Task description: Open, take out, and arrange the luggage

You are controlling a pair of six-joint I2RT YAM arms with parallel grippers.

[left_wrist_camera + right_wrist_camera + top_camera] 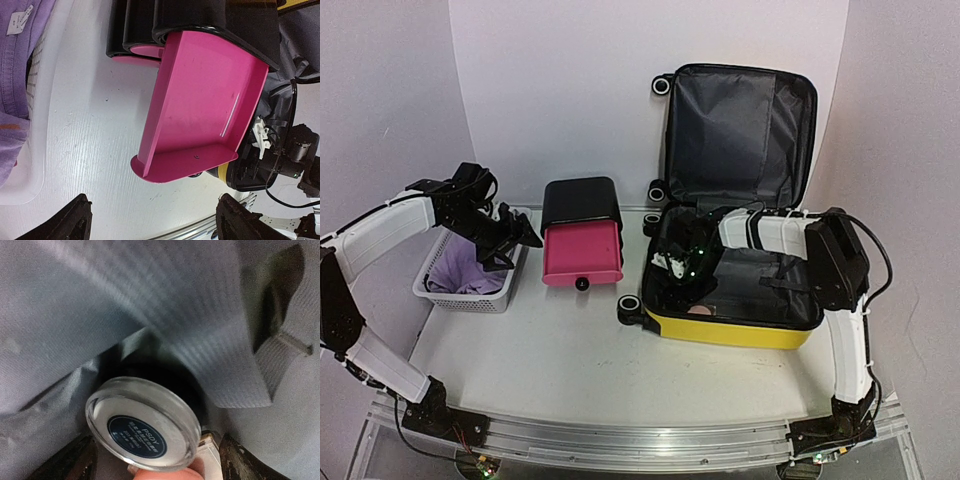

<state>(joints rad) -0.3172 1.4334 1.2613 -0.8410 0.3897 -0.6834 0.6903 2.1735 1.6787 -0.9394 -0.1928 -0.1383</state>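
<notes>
The top external camera looks down from above and behind the robot over the whole table (pixel 550 350). The left wrist camera faces the pink drawer (pixel 200 100) nearby. The right wrist camera sits very close inside the luggage (pixel 100 300). The overhead view shares both.

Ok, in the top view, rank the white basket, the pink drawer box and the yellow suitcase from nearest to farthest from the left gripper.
1. white basket: far left, its right rim beside the left gripper.
2. pink drawer box: mid-table, just right of that gripper.
3. yellow suitcase: right side, beyond the drawer box.
</notes>
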